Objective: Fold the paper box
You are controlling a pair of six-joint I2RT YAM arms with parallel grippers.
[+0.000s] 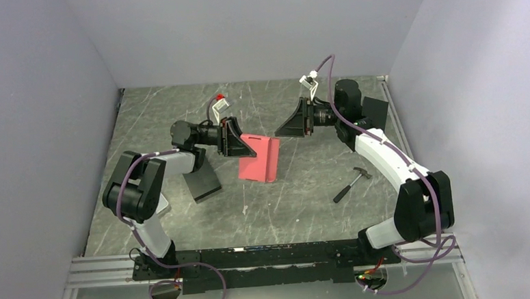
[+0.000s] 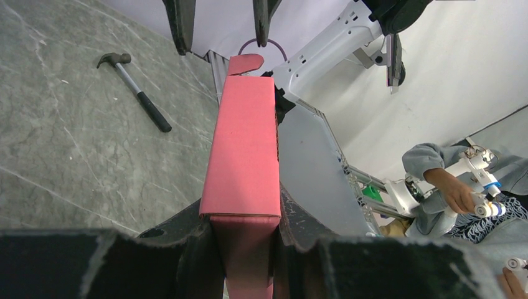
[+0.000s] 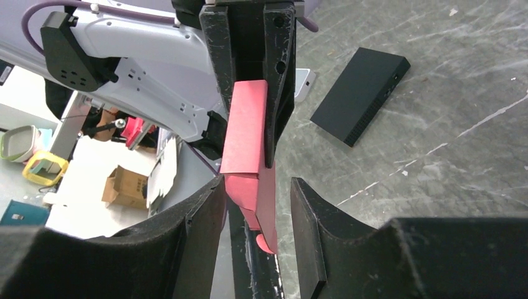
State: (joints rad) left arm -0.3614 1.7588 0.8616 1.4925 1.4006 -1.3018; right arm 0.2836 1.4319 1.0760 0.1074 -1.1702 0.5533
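The paper box (image 1: 259,162) is a red-pink, partly folded cardboard sleeve held off the table near the middle. My left gripper (image 1: 248,148) is shut on one end of it; in the left wrist view both black fingers (image 2: 187,243) press the sides of the paper box (image 2: 246,137). My right gripper (image 3: 255,184) is open just short of the other end. A loose rounded flap (image 3: 264,240) of the paper box (image 3: 246,124) hangs beyond its fingers, with nothing between them. From above, the right gripper (image 1: 282,129) points at the box's far right corner.
A flat black box (image 1: 202,182) lies under the left arm, also visible as the black box (image 3: 361,93) from the right wrist. A hammer (image 1: 352,183) lies on the table at the right, near the right arm. Grey walls close in three sides.
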